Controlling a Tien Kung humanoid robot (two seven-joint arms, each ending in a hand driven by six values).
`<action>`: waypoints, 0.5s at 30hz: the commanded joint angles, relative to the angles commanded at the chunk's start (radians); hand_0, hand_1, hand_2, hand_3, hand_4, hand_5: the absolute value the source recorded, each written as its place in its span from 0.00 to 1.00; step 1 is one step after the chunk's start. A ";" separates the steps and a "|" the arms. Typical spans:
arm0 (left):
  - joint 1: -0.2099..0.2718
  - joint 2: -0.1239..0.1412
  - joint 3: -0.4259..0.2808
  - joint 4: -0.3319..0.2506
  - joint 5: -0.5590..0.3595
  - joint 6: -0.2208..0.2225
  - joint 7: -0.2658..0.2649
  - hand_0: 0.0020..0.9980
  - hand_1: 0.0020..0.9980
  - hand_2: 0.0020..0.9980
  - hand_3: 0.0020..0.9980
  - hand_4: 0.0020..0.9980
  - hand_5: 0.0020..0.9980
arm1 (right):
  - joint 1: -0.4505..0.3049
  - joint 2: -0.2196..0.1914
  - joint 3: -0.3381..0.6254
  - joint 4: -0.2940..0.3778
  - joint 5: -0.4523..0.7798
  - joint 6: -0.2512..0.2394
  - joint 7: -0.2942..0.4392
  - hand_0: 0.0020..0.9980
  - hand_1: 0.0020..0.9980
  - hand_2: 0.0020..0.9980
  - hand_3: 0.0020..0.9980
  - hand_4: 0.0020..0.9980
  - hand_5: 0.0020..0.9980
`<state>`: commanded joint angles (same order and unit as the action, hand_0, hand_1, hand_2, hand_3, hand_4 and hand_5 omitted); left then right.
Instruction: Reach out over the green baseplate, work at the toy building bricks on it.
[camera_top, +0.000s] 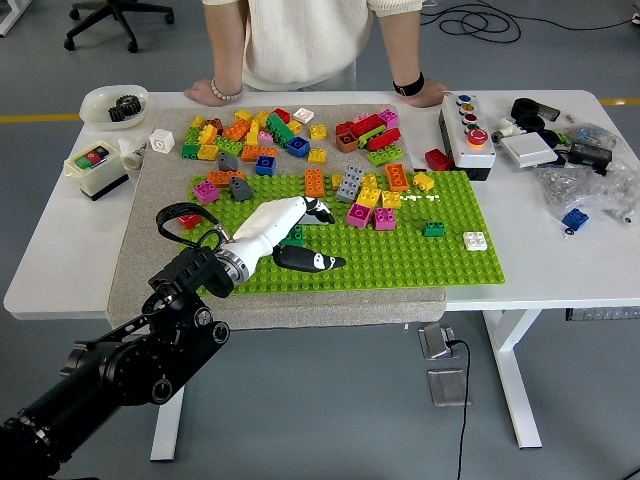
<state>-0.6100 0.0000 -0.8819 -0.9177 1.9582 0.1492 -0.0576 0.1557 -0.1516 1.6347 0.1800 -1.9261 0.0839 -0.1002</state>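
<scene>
The left hand (290, 220) hovers fingers spread over the green baseplate (420, 255); its sweep could knock the grey brick (322, 217) just beyond loose.

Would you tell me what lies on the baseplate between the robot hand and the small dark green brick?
In the head view, two pink bricks lie between the robot hand and the dark green brick.
</scene>
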 joint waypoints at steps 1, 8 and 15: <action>0.000 0.000 0.000 0.001 0.001 -0.001 -0.001 0.95 0.89 0.82 0.61 1.00 0.55 | 0.000 0.000 0.000 0.000 0.000 0.000 0.000 0.74 0.64 0.68 0.62 0.80 0.51; -0.006 0.000 -0.006 0.043 0.066 -0.029 -0.011 1.00 0.96 0.89 0.61 1.00 0.58 | 0.000 0.000 0.001 0.000 0.001 -0.001 0.000 0.74 0.64 0.68 0.63 0.80 0.51; -0.001 0.000 -0.004 0.036 0.100 -0.049 -0.010 1.00 0.98 0.90 0.60 1.00 0.62 | -0.001 -0.001 0.002 0.000 0.003 -0.001 -0.001 0.74 0.64 0.68 0.63 0.81 0.51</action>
<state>-0.6113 0.0000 -0.8858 -0.8822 2.0585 0.1003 -0.0678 0.1552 -0.1523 1.6371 0.1800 -1.9236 0.0828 -0.1010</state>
